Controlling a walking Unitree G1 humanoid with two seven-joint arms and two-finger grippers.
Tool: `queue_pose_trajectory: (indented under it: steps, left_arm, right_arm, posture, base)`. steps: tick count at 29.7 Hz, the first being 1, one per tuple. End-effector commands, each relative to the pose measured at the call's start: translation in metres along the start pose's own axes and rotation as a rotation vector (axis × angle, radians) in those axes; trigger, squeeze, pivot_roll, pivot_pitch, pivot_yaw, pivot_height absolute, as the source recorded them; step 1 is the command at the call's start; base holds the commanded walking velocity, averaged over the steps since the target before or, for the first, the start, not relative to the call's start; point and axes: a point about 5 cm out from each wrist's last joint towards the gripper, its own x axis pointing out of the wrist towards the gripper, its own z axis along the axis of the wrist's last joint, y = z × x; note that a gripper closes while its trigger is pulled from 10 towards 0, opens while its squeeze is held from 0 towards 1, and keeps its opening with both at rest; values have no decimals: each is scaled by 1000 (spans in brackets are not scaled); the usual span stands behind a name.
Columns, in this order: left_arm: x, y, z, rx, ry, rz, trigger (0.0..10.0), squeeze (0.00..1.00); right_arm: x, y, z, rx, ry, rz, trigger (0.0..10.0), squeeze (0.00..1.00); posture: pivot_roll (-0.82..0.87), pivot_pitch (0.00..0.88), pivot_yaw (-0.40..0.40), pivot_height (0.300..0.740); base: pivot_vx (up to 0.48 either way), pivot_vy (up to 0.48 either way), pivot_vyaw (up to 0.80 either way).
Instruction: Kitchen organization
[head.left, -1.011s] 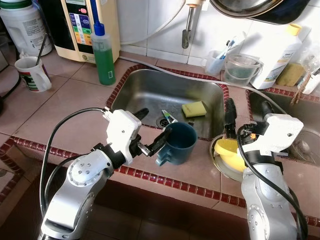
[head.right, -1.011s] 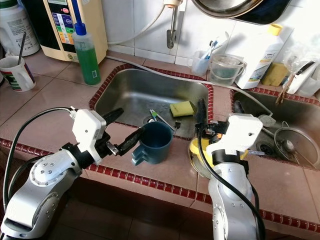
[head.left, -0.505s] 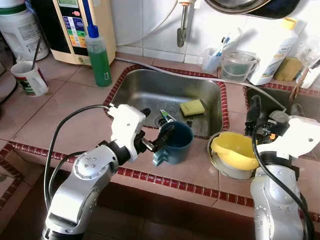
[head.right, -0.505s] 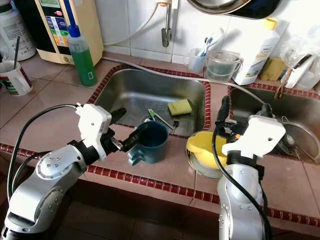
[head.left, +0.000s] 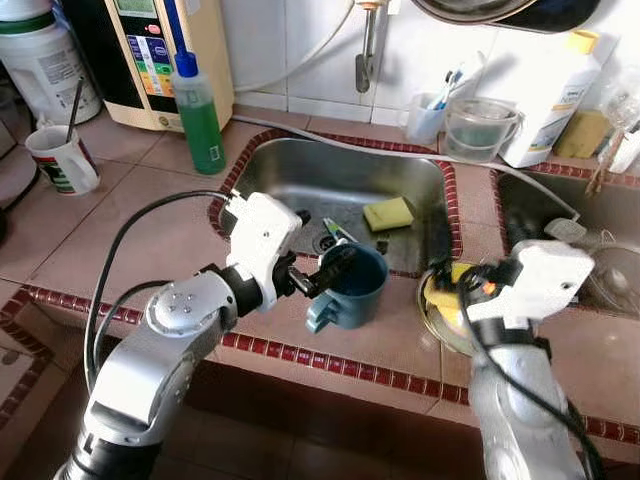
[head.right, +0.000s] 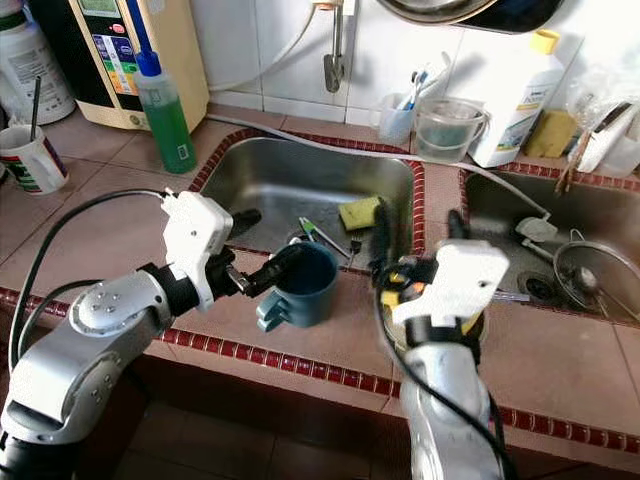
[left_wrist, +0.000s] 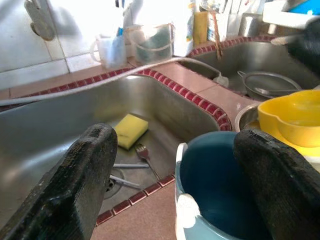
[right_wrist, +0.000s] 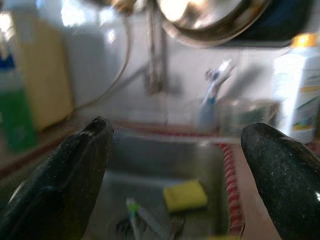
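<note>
While left tool (head.left: 318, 262) spread | straddles blue mug (head.left: 352, 290) rim

A pink tiled kitchen counter (head.left: 120, 215) with a dark red mosaic border. On it stand a blue mug (head.left: 352, 288) at the sink's front edge, a green soap bottle (head.left: 198, 115), a white cup (head.left: 60, 158) and a yellow bowl (left_wrist: 292, 116).

Head stereo pair angled down; both wrist cameras facing the sink (head.left: 340, 190).
</note>
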Motion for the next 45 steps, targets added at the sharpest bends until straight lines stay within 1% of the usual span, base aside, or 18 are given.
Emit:
queue_pose_trajectory:
  steps: [1, 7, 12, 20, 23, 28, 37, 38, 40, 41, 42, 43, 45]
  left_arm:
    - [3, 3, 3, 1, 16, -11, 10000, 0]
    - [9, 11, 13, 6, 21, -14, 10000, 0]
    - [12, 15, 15, 16, 40, -17, 10000, 0]
    - [13, 12, 11, 39, 91, -65, 10000, 0]
    - [14, 13, 9, 53, 110, -85, 10000, 0]
    - [14, 14, 10, 72, 119, -107, 10000, 0]
    - [17, 15, 12, 110, 127, -144, 10000, 0]
    - [17, 13, 12, 123, 132, -172, 10000, 0]
    - [17, 12, 12, 131, 137, -184, 10000, 0]
    - [16, 11, 11, 145, 142, -213, 2510, 0]
    - [16, 11, 11, 152, 149, -222, 1020, 0]
    - [15, 11, 10, 180, 159, -240, 0, 0]
    - [15, 11, 10, 196, 164, -250, 0, 0]
  right_arm:
    - [-10, 5, 4, -10, 19, 83, 10000, 0]
    - [-26, 8, 6, -16, 76, 171, 10000, 0]
    - [-34, 10, 8, -31, 103, 217, 10000, 0]
    - [-36, 11, 11, -35, 111, 252, 10000, 0]
    - [-37, 14, 13, -9, 124, 282, 10000, 0]
    - [-40, 16, 14, 7, 145, 308, 10000, 0]
    - [-45, 15, 15, 37, 186, 308, 10000, 0]
    - [-45, 14, 16, 38, 190, 306, 10000, 0]
    - [-46, 14, 16, 38, 193, 303, 10000, 0]
    - [-46, 12, 16, 40, 197, 297, 10000, 0]
    - [-46, 12, 16, 41, 200, 295, 10000, 0]
    - [-46, 11, 16, 43, 203, 292, 10000, 0]
    - [-46, 11, 16, 43, 203, 290, 10000, 0]
  posture:
    - [-251, 140, 35, 732]
    - [-269, 160, 48, 732]
    - [-275, 165, 49, 732]
    - [-277, 173, 49, 732]
    - [-274, 176, 47, 732]
    - [-273, 181, 45, 732]
    - [-278, 191, 49, 732]
    - [-279, 192, 51, 732]
    - [-280, 193, 51, 732]
    - [-281, 192, 53, 732]
    - [-281, 194, 54, 732]
    - [-281, 192, 55, 732]
    - [-281, 191, 55, 732]
  base:
    - [0, 0, 0]
    - [0, 0, 0]
    - [0, 0, 0]
    - [0, 0, 0]
    - [0, 0, 0]
    - [0, 0, 0]
    - [0, 0, 0]
    - [0, 0, 0]
    - [0, 0, 0]
    - [0, 0, 0]
    - [0, 0, 0]
    - [0, 0, 0]
    - [0, 0, 0]
